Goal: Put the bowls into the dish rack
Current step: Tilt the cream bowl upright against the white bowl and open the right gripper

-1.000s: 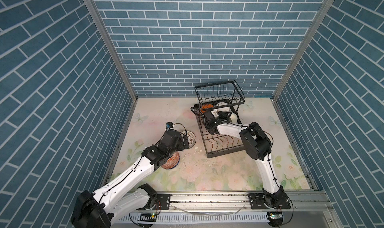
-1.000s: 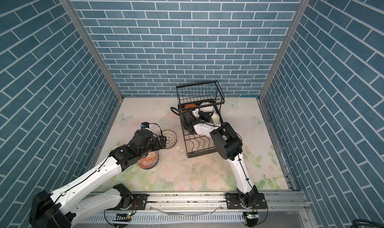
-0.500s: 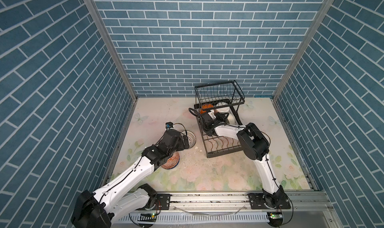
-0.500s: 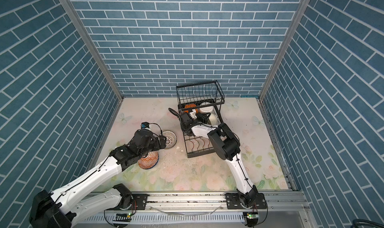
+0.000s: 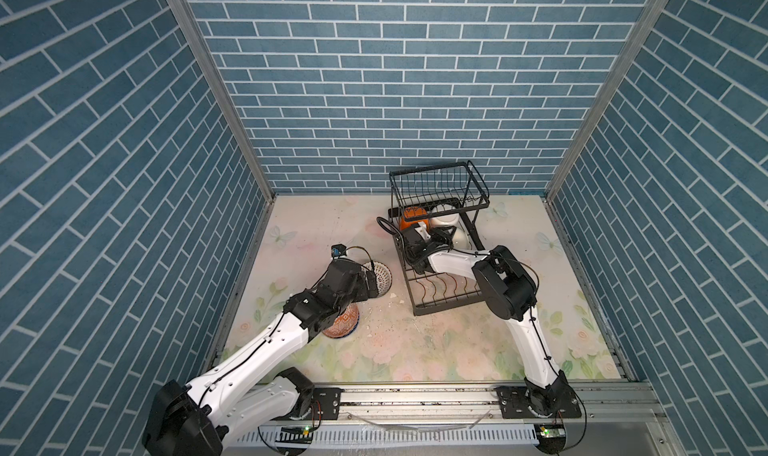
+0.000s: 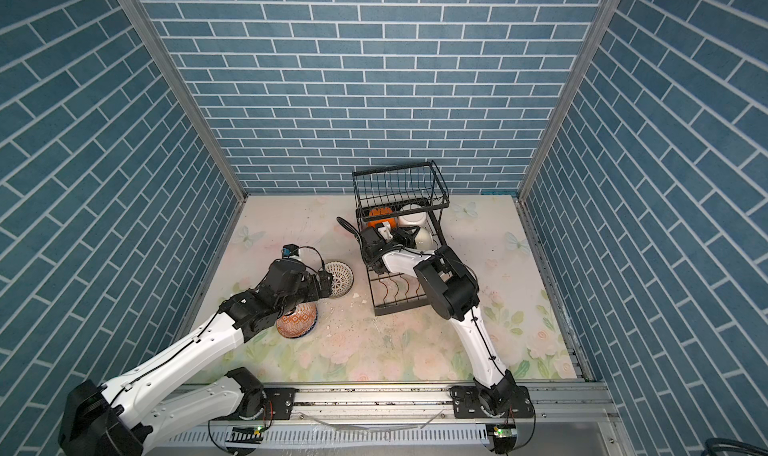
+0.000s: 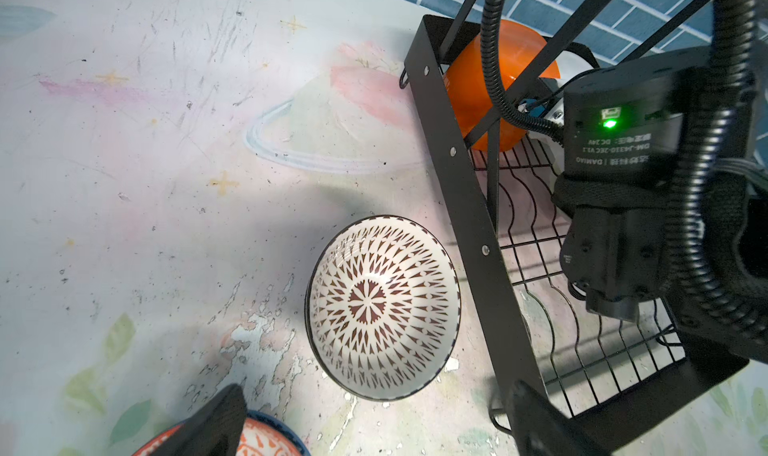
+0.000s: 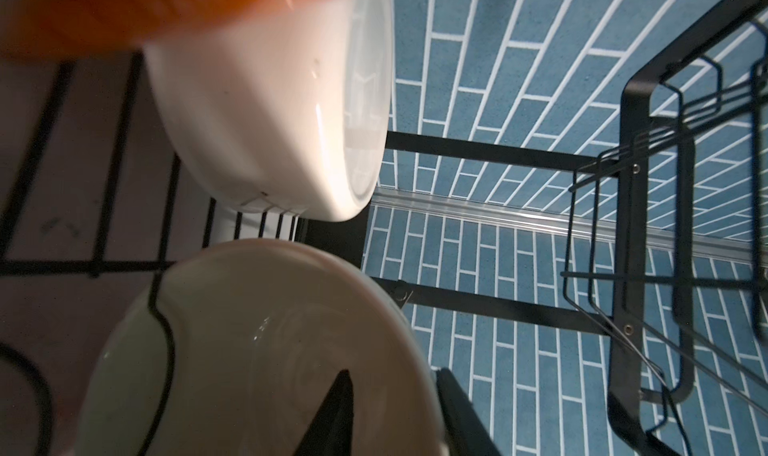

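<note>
The black wire dish rack (image 5: 440, 304) stands at the back right. An orange bowl (image 5: 411, 217), a white bowl (image 5: 446, 219) and a cream bowl (image 5: 460, 239) sit on edge under its raised basket. My right gripper (image 8: 392, 375) is open astride the cream bowl's (image 8: 249, 342) rim, one finger inside and one outside. On the table left of the rack lie a brown-patterned bowl (image 7: 382, 308) and an orange-patterned bowl (image 5: 343, 327). My left gripper (image 7: 374, 425) hangs open just short of the brown-patterned bowl, holding nothing.
Blue brick walls close in three sides. The rack's front divider wires (image 6: 395, 288) hold no bowls. White chips (image 5: 392, 296) lie on the floral mat between the bowls and the rack. The right arm's elbow (image 5: 505, 283) hangs over the rack's front right corner.
The right gripper's jaws have parted around the cream bowl's rim, and that arm's elbow has shifted slightly. The left arm and the two bowls on the table have not moved.
</note>
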